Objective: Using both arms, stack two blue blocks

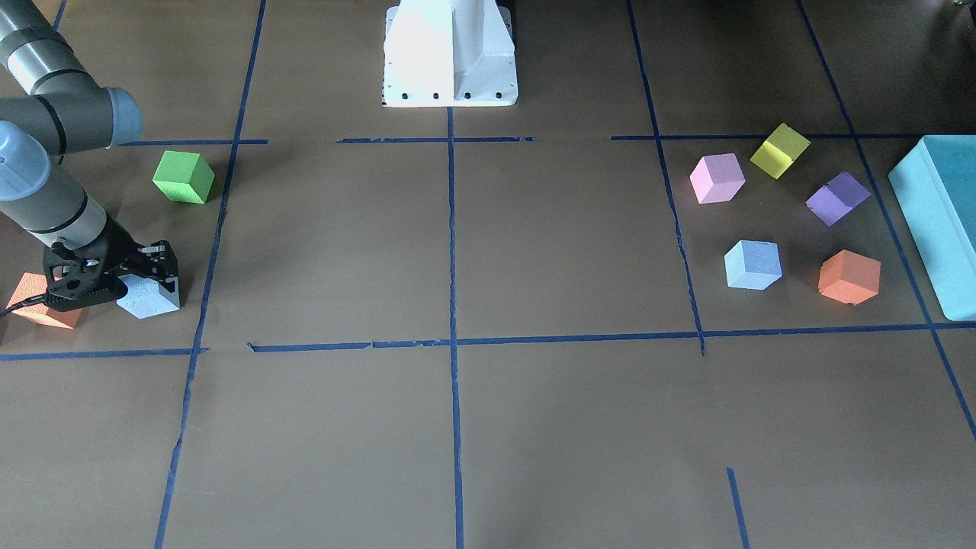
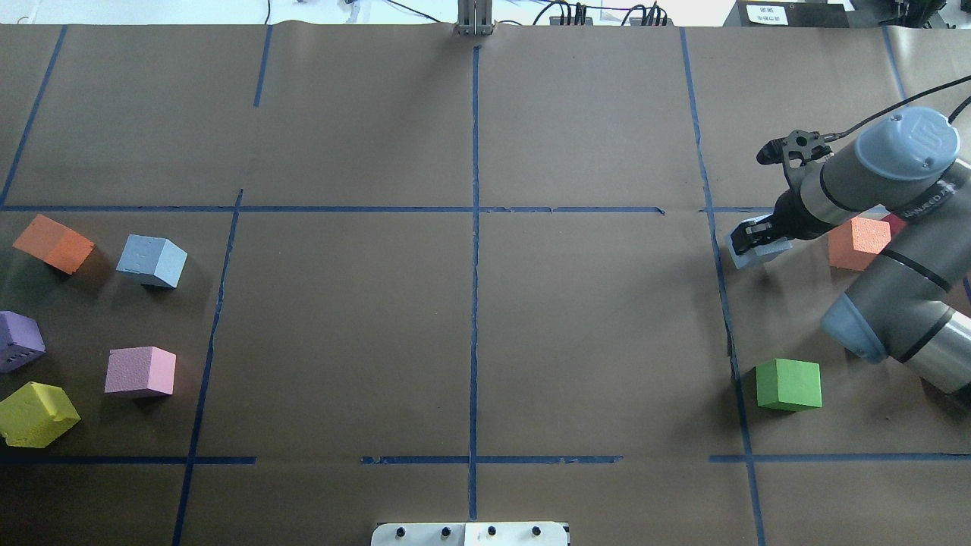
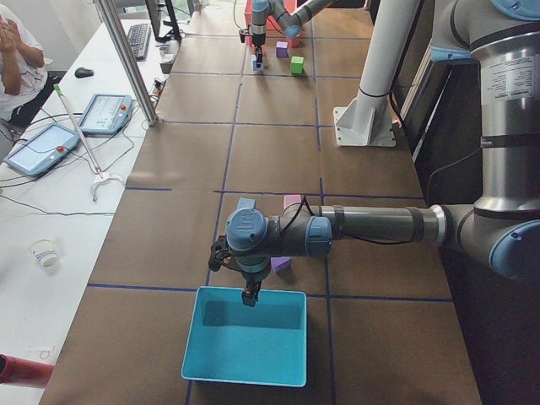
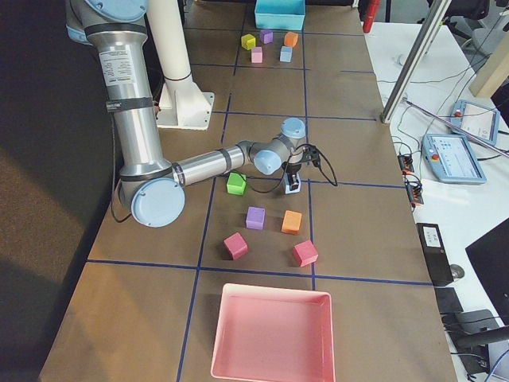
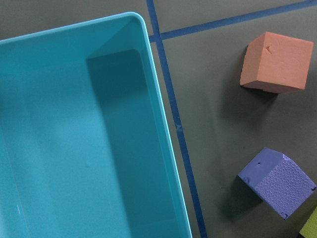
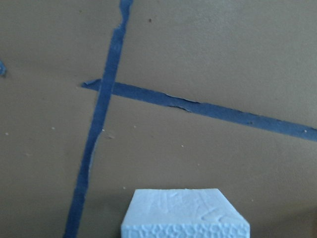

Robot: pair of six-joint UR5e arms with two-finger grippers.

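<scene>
Right jaws clamped on one pale blue block (image 1: 152,299), low over the table (image 1: 572,252) on the robot's right side, just beside an orange cube (image 1: 30,305); can't tell if it's lifted. Left jaws: width can't tell, seen only from the side, hanging over the teal box (image 5: 99,148). Second blue block (image 1: 753,264) sits untouched, well apart on the left side. My read: first grasp made, transfer and stacking left. Brown paper surface, blue tape grid (image 1: 451,229). Operator desk with tablets (image 3: 105,114) alongside, person (image 3: 17,51) there.
</scene>
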